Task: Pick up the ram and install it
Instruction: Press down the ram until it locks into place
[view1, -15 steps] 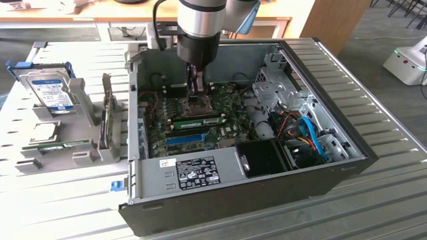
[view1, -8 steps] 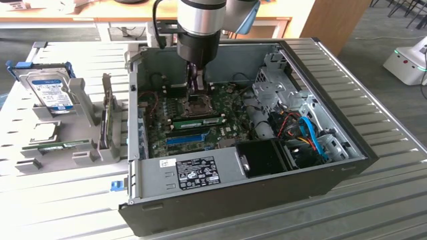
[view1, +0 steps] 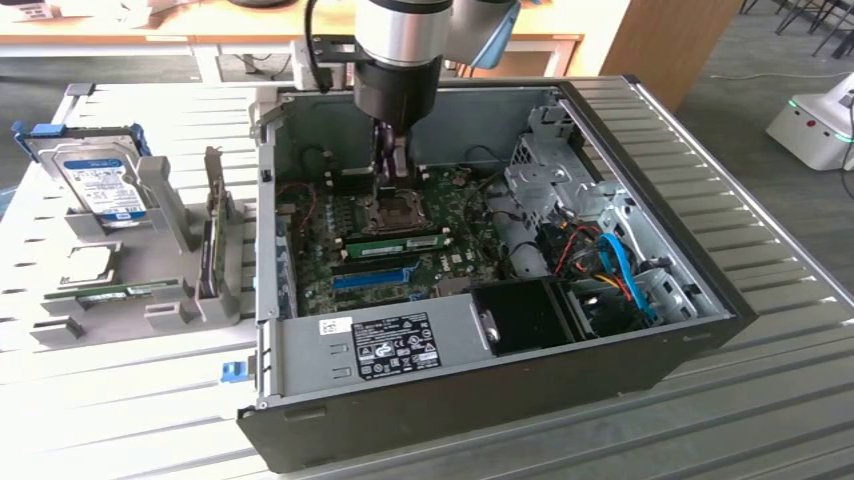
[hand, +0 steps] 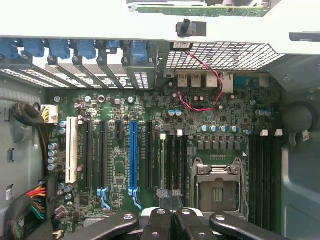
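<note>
A green ram stick (view1: 396, 242) stands on edge in a motherboard slot, just on the near side of the CPU socket (view1: 396, 212). My gripper (view1: 392, 198) hangs inside the open computer case (view1: 467, 380), over the socket and close above that stick. In the wrist view the gripper (hand: 170, 202) is shut, its padded fingertips (hand: 162, 195) pressed together with nothing visible between them, over the dark memory slots beside the socket (hand: 217, 185). Another green stick (view1: 127, 292) lies in the grey rack outside the case.
The grey rack (view1: 160, 205) at the exterior view's left also holds a hard drive (view1: 100, 180) and an upright card (view1: 211, 250). A blue slot (view1: 371, 277) (hand: 133, 155), a black fan shroud (view1: 527, 315), a drive cage and cables (view1: 607, 260) crowd the case.
</note>
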